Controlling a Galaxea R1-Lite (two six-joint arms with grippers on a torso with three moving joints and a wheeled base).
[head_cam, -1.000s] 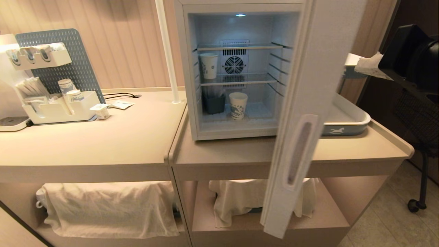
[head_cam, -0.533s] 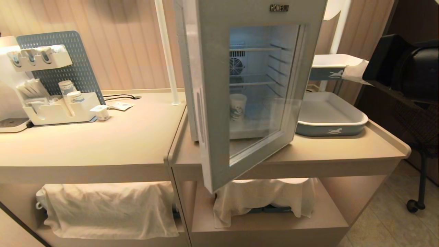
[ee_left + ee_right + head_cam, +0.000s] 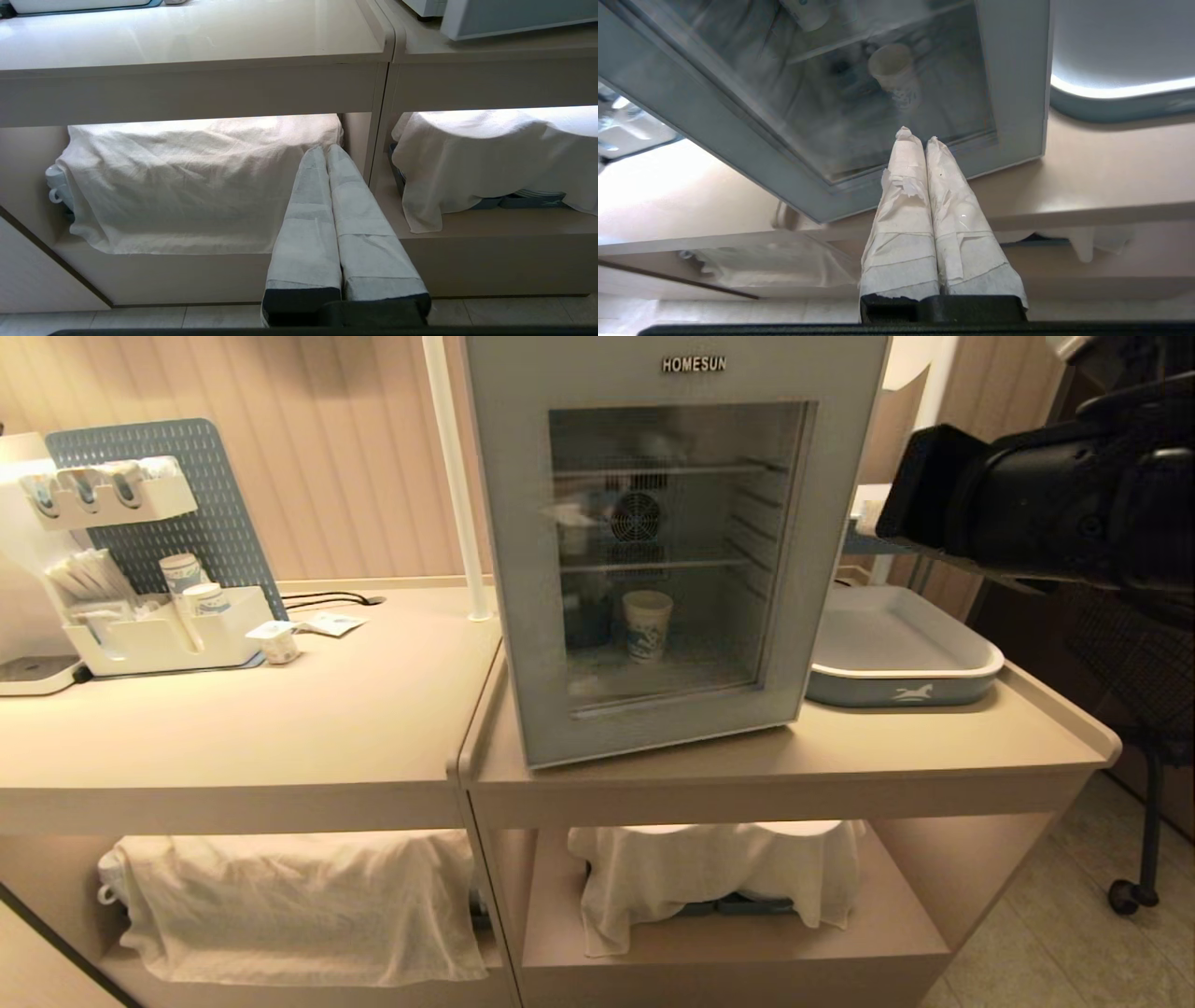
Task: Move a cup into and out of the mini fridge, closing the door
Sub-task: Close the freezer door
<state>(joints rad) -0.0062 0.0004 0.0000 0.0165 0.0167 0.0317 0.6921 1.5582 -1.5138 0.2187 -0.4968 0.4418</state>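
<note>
Swinging from wide open a second ago, the door (image 3: 653, 551) now looks nearly shut on the mini fridge (image 3: 677, 355), the cup (image 3: 647, 624) inside on its floor, the right gripper (image 3: 915, 135) empty, jaws together, like the parked left gripper (image 3: 324, 149).

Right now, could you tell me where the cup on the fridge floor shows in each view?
Head view: the cup stands behind the door glass, lower middle.
Left wrist view: not in it.
Right wrist view: the cup shows through the glass, beyond the right gripper.
Shared landmark: the door's grey frame.
</note>
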